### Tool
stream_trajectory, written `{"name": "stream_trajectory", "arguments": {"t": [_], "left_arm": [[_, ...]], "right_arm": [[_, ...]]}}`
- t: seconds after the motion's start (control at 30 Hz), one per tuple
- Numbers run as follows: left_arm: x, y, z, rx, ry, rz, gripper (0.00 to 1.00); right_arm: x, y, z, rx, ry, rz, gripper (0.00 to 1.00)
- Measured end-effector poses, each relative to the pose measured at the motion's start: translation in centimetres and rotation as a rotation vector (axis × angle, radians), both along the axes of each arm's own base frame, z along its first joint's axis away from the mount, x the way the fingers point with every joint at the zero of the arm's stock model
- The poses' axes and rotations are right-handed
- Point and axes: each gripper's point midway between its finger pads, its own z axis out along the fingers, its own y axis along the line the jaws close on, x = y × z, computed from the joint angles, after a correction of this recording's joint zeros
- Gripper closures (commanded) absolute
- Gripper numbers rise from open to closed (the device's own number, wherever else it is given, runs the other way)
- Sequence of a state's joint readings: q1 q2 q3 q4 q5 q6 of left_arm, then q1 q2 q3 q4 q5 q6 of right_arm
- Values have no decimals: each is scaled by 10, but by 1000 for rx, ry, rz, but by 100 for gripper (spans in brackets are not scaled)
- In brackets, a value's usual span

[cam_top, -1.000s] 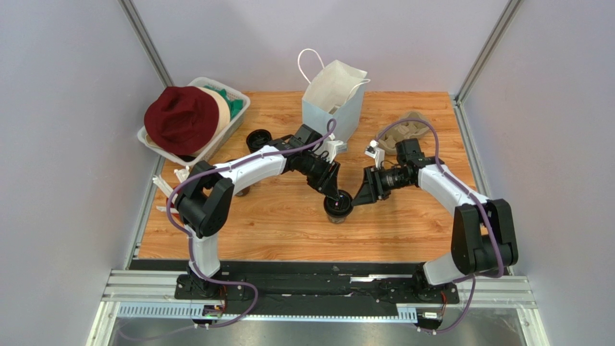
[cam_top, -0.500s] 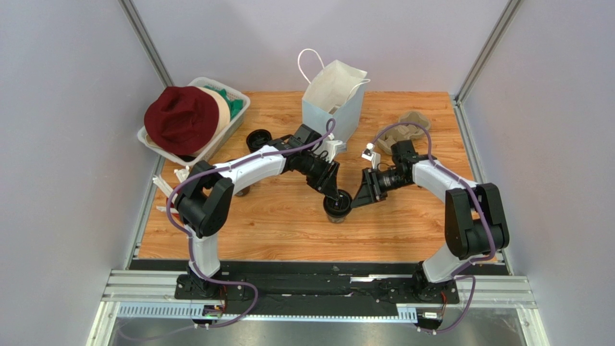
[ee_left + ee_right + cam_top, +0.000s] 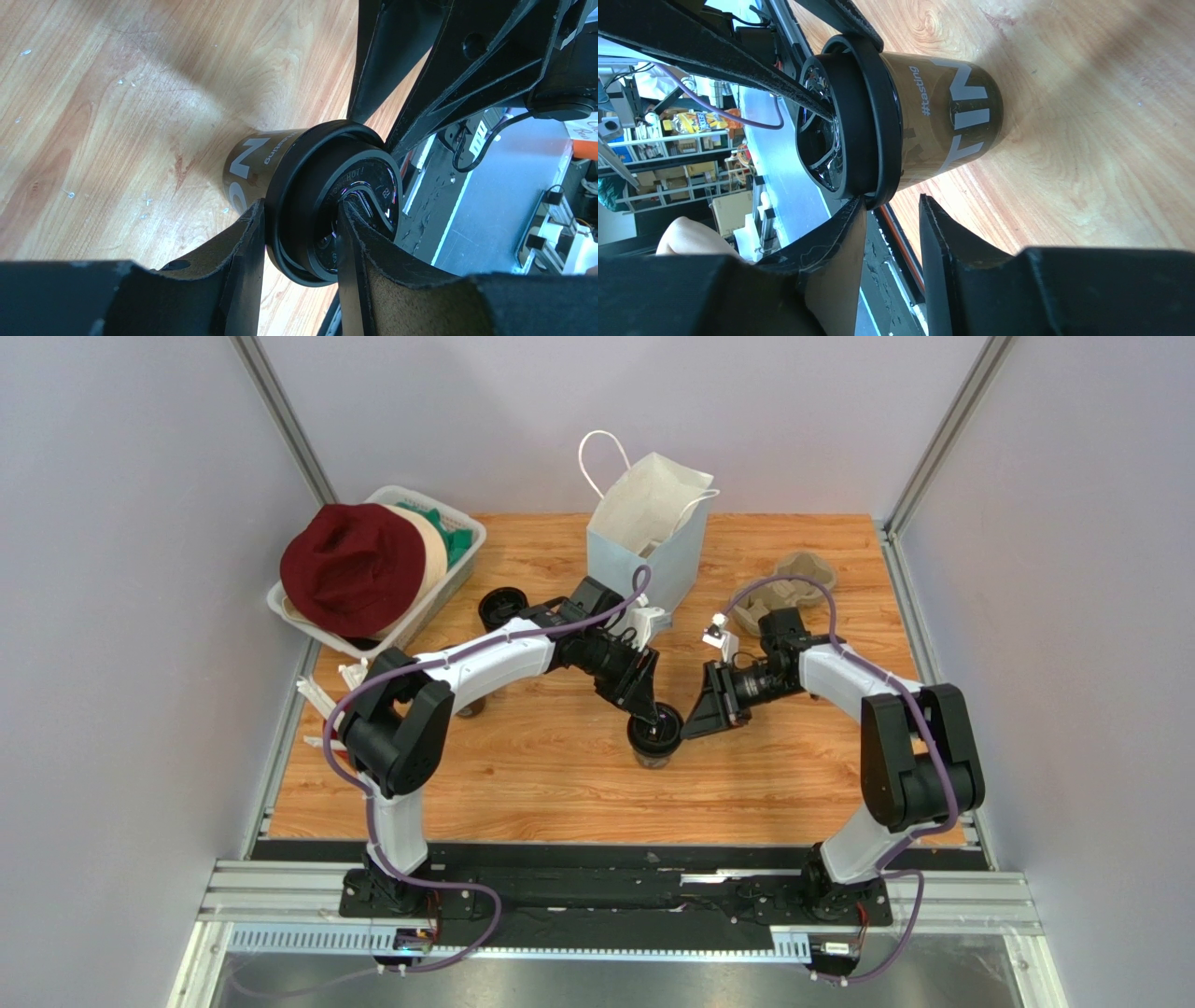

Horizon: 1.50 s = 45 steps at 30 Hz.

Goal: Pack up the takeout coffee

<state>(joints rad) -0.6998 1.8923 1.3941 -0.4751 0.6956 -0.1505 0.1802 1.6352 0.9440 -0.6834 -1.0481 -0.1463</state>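
Standing mid-counter, the coffee cup (image 3: 655, 738) is being pinched by its lid rim in the left gripper (image 3: 654, 714); the right gripper (image 3: 697, 717) is hovering alongside, parted and empty. Lifting by that lid is risking it popping off before the far-edge bag (image 3: 645, 532).

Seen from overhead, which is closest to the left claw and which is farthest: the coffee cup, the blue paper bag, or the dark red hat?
1. Coffee cup: mid-table, its lid rim pinched by the left gripper.
2. Paper bag: behind the cup, at the far edge.
3. Red hat: far-left corner.
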Motion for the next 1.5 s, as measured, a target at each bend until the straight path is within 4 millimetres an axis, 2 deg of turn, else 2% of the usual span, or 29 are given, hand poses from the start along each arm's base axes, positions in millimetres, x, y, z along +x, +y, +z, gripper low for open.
{"name": "stream_trajectory", "arguments": {"t": [0.13, 0.33, 0.43, 0.83, 1.23, 1.5], "left_arm": [[0, 0, 0, 0, 0, 1, 57], [0, 0, 0, -1, -1, 0, 58], [0, 0, 0, -1, -1, 0, 58], [0, 0, 0, 0, -1, 1, 58], [0, 0, 0, 2, -1, 1, 59], [-1, 3, -1, 10, -6, 7, 59]], "right_arm": [[9, -3, 4, -2, -22, -18, 61], [40, -3, 26, 34, -115, -49, 61], [45, -1, 29, 47, -129, -55, 61], [40, 4, 7, 27, -68, -38, 62], [39, 6, 6, 17, -89, -20, 62], [38, 9, 5, -60, -167, -6, 62]]}}
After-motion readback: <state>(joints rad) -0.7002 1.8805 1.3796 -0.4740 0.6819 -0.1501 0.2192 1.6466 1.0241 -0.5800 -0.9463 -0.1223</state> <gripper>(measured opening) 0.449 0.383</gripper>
